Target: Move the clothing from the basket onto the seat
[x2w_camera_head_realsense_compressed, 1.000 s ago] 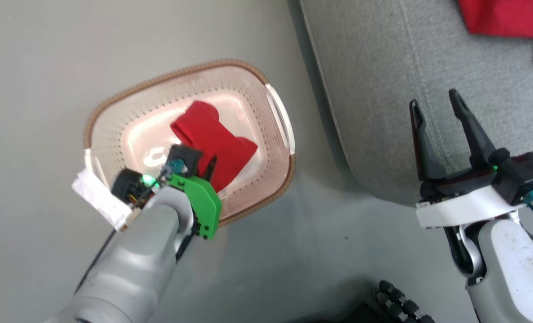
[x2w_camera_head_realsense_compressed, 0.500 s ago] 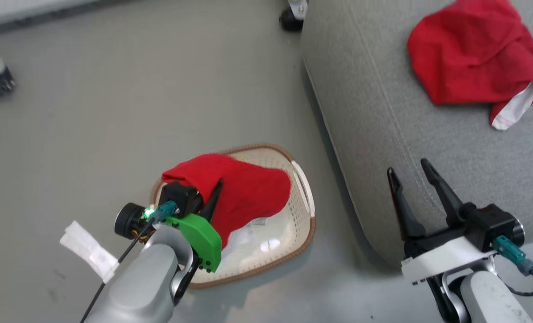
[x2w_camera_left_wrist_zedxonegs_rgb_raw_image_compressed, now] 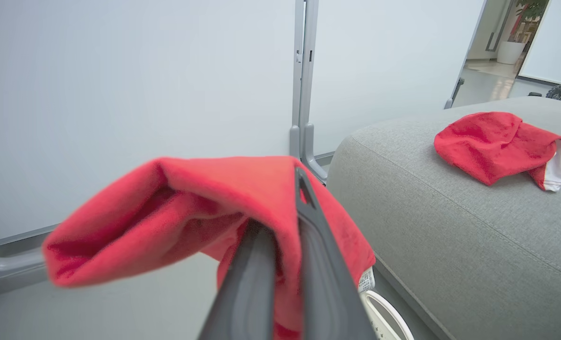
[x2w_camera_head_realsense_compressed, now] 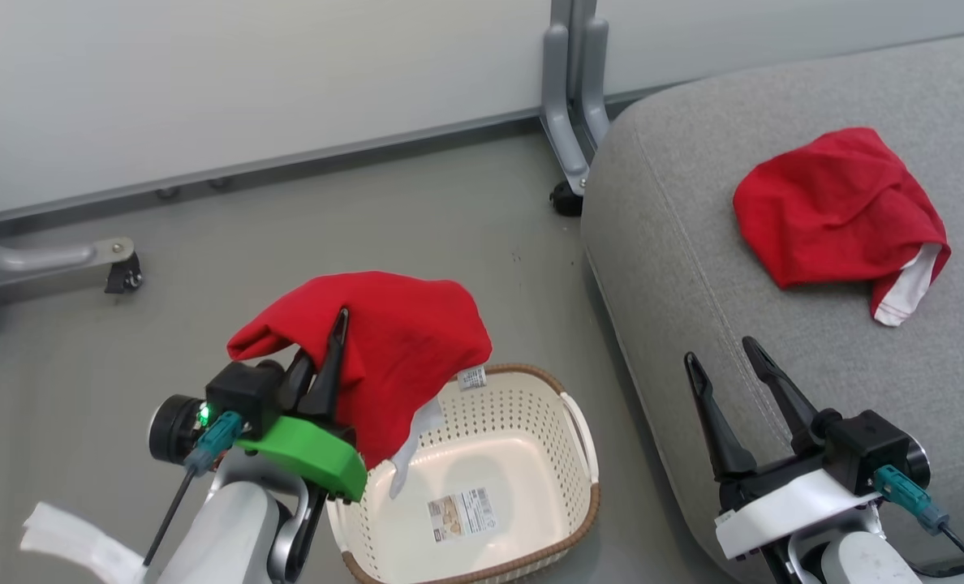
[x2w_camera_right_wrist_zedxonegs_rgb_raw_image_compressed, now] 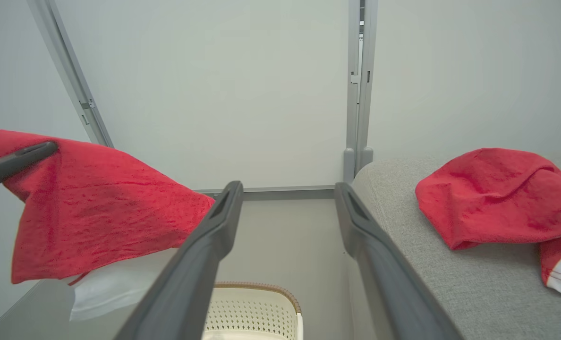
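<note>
My left gripper (x2w_camera_head_realsense_compressed: pixel 328 341) is shut on a red garment (x2w_camera_head_realsense_compressed: pixel 401 341), which hangs above the left end of the cream basket (x2w_camera_head_realsense_compressed: pixel 514 405). A white tag and white trim dangle from its lower edge. In the left wrist view the garment (x2w_camera_left_wrist_zedxonegs_rgb_raw_image_compressed: pixel 191 203) drapes over both fingers (x2w_camera_left_wrist_zedxonegs_rgb_raw_image_compressed: pixel 309 222). A second red garment with white trim (x2w_camera_head_realsense_compressed: pixel 839 211) lies on the grey seat (x2w_camera_head_realsense_compressed: pixel 693 268). My right gripper (x2w_camera_head_realsense_compressed: pixel 719 350) stands open over the seat's near corner, holding nothing. The right wrist view has the held garment (x2w_camera_right_wrist_zedxonegs_rgb_raw_image_compressed: pixel 96 203) at left and the basket (x2w_camera_right_wrist_zedxonegs_rgb_raw_image_compressed: pixel 257 307) below.
A pale wall panel runs along the back, with grey metal legs on casters (x2w_camera_head_realsense_compressed: pixel 567 122) beside the seat's far corner and another leg (x2w_camera_head_realsense_compressed: pixel 60 259) at left. A paper label (x2w_camera_head_realsense_compressed: pixel 462 513) lies on the basket's floor. A white paper strip (x2w_camera_head_realsense_compressed: pixel 68 539) hangs by my left arm.
The head camera has tilted up, bringing the wall into view. My left gripper has lifted the red garment up out of the basket. The right gripper stays open.
</note>
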`<state>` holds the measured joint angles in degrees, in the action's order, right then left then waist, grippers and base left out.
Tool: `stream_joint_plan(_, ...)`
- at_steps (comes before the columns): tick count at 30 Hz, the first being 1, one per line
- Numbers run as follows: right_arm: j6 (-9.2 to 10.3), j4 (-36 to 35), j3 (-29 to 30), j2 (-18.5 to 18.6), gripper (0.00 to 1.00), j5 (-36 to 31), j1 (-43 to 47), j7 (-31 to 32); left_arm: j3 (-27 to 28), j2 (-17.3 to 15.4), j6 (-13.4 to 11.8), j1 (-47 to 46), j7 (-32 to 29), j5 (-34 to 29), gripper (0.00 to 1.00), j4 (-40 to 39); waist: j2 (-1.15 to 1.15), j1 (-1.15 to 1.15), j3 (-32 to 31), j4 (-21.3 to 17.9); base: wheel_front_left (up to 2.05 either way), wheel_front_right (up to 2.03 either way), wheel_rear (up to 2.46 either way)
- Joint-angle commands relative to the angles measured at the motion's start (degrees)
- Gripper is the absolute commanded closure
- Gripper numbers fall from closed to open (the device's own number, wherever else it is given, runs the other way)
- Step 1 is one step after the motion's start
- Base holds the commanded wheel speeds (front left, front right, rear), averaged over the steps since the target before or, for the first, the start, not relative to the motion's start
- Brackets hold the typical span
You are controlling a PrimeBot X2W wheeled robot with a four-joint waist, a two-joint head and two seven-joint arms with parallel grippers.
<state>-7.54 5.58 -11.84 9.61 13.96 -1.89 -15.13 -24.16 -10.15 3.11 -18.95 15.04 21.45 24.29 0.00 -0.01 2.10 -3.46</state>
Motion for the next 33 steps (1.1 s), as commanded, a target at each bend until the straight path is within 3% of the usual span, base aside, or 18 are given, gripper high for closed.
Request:
stream_joint_plan(1,0.10,0.0,0.1,0.0,0.00,0.2,0.8,0.0,1.6,0.5,0.4,1.8,0.2,-0.8,1.00,-2.1,0.00,0.01,-2.3,1.4,0.00,0.00,0.00)
stream_joint_plan(8,0.10,-0.2,0.5,0.2,0.00,0.3,1.7,0.0,11.7,4.4,2.6,7.6,0.2,-4.3,1.00,-15.5,0.00,0.01,-3.8,2.0,0.00,0.00,0.00)
stream_joint_plan(15,0.10,-0.2,0.3,0.2,0.00,0.1,1.9,0.0,15.5,6.4,4.3,10.3,0.1,-6.8,1.00,-26.1,0.00,0.01,-4.4,2.4,0.00,0.00,0.00)
stream_joint_plan(26,0.10,-0.2,-0.2,-0.2,0.00,0.0,1.7,0.0,8.8,2.9,4.4,9.9,0.1,-5.3,1.00,-33.9,0.00,0.01,-4.5,2.1,0.00,0.00,0.00)
stream_joint_plan(33,0.10,-0.3,-0.1,-0.1,0.00,0.2,1.6,0.0,-0.7,-1.8,4.4,7.6,0.1,-6.6,1.00,-37.9,0.00,0.01,-4.4,1.7,0.00,0.00,0.00)
